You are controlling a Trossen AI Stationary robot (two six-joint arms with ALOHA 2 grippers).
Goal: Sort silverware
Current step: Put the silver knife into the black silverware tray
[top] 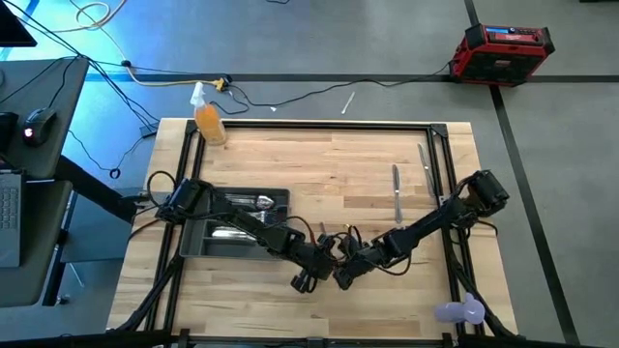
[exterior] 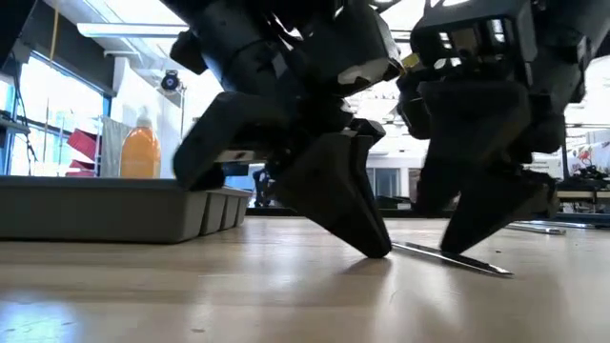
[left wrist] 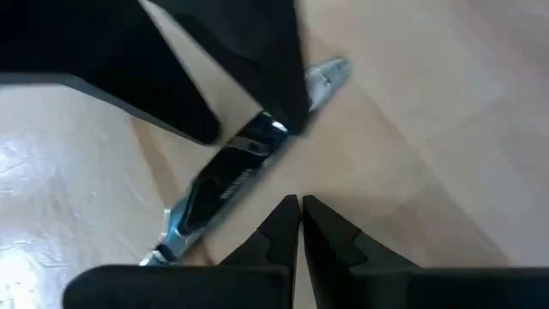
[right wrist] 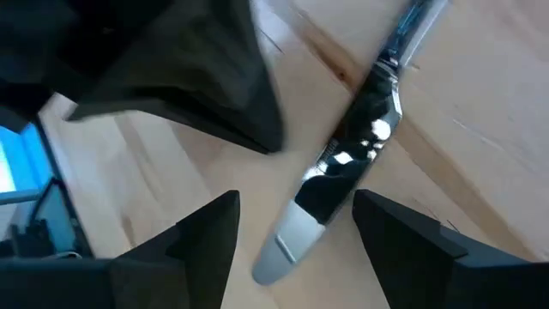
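Near the counter's (top: 319,164) front edge, around its middle, a knife (right wrist: 347,176) lies flat between the two grippers. The left gripper (left wrist: 299,225) is pinched closed beside it (gripping nothing), while the right gripper (right wrist: 296,227) stands spread wide over the blade end.

No readable text, labels or numbers anywhere.
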